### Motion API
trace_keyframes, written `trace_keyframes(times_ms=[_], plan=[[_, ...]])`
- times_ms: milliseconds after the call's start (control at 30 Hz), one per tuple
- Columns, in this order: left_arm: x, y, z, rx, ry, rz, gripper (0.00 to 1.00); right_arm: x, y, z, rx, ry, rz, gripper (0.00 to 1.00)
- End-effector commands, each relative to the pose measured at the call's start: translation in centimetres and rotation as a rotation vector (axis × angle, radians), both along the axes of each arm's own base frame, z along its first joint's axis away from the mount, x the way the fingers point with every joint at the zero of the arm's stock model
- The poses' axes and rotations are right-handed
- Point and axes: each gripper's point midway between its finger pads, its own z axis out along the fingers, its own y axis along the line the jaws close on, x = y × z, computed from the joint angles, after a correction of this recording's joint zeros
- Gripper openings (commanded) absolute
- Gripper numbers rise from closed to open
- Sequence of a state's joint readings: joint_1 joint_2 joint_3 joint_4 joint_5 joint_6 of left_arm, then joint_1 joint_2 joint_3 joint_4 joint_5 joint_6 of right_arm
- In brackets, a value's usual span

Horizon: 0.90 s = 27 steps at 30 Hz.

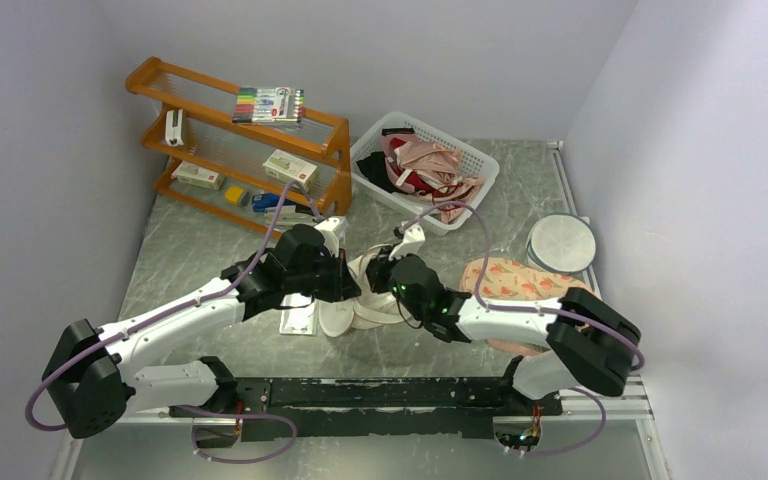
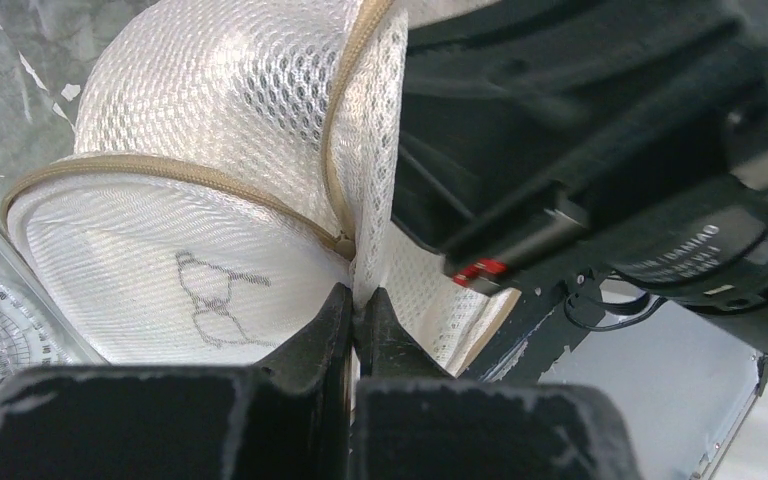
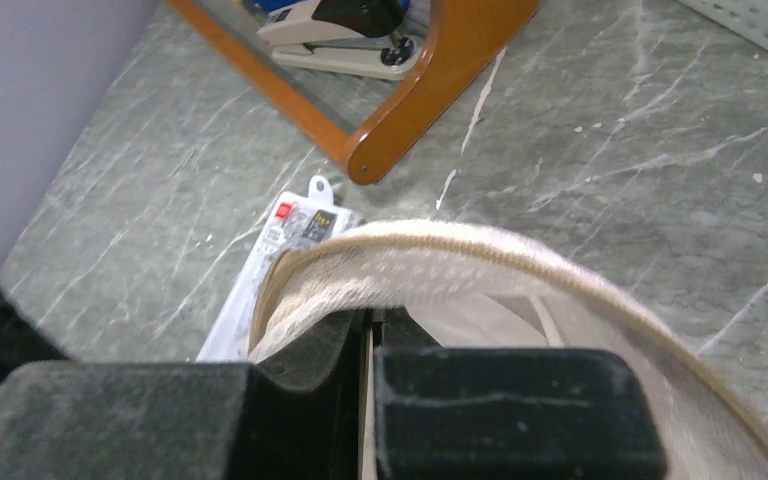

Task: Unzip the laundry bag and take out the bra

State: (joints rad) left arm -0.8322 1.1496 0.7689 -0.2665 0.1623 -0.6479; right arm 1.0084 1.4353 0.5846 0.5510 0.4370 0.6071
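While both arms reached toward the middle of the table (image 1: 185,265), the laundry bag (image 2: 210,130) sat squeezed between them, just right of the left pincer (image 2: 360,312) and just left of the right pincer (image 3: 370,335). The left pincer's jaws were pressed almost together, with a thin fold of the bag's white mesh nipped between the tips, just below a small beige nub (image 2: 343,243) on the zip rim (image 2: 160,170). Above and to the left of those tips the cream dome bulged, and the black spectacles-like emblem (image 2: 215,295) lay just left of them on the lower face. Directly to the right of that pincer, close against the bag, loomed the black body of the right arm (image 2: 610,150). The right pincer was likewise closed down, gripping the beige edge of the bag, which arched over its tips and ran off to the right. Whether the zip was open at all could not be told. Beneath the bag, ahead and left of the right pincer, a flat packet (image 3: 295,225) lay on the table, and farther ahead stood the foot of a wooden rack (image 3: 430,90). Well beyond both pincers a white basket (image 1: 480,160) held pink and dark clothing. Behind the right pincer, peach fruit-patterned pads (image 1: 510,280) lay beside that arm's forearm, with a grey round disc (image 1: 561,243) just past them.
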Motion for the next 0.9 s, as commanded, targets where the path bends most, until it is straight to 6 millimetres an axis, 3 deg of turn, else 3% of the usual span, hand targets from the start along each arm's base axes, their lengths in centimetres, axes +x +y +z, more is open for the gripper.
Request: trace_keyframes(times_ms=[0, 167, 333, 433, 867], plan=[[0.2, -0.3, 0.7, -0.030, -0.027, 0.000, 0.07, -2.6, -1.4, -2.1, -0.069, 0.036, 0.103, 0.00], [0.3, -0.3, 0.3, -0.015, -0.027, -0.006, 0.07, -5.5, -1.7, -2.3, -0.092, 0.068, 0.251, 0.00], [0.5, -0.1, 0.1, -0.001, -0.033, -0.001, 0.07, -6.7, -3.1, 0.5, -0.089, 0.037, 0.279, 0.00], [0.5, -0.2, 0.0, -0.003, -0.033, -0.005, 0.07, -6.4, -4.1, 3.8, -0.075, -0.029, 0.253, 0.00], [0.1, -0.8, -0.4, -0.019, -0.009, -0.032, 0.07, -5.1, -6.3, 22.4, 0.101, -0.394, 0.152, 0.00]])
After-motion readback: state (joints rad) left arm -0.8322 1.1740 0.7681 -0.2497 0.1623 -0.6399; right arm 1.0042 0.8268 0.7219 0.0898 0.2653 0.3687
